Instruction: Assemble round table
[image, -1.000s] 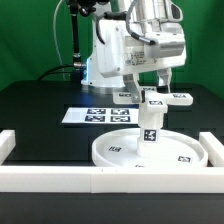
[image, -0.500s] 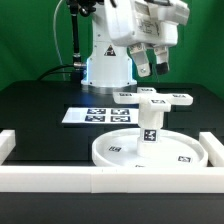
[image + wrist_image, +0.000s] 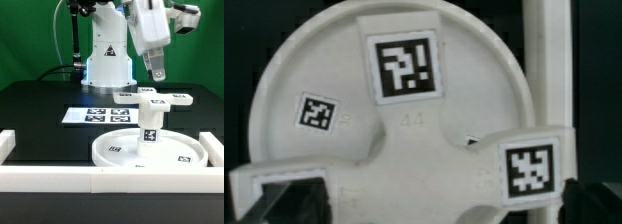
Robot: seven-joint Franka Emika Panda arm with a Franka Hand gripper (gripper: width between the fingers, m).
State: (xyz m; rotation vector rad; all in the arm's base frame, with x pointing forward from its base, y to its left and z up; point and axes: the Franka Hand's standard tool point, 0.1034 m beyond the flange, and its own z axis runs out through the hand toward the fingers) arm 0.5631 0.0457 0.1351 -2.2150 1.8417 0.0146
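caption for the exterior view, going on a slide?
Franka gripper raised clear above the assembled round table: cross-shaped foot piece atop the leg, standing on the round disc.

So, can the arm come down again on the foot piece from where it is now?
Probably yes: the gripper hangs above the cross-shaped foot piece, with nothing visible between them.

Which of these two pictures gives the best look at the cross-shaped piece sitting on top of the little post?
The exterior view: the cross-shaped foot piece shows whole there, lying flat on the upright leg above the round disc, with the gripper above it. The wrist view looks down from close by and cuts it off, showing only parts of its arms.
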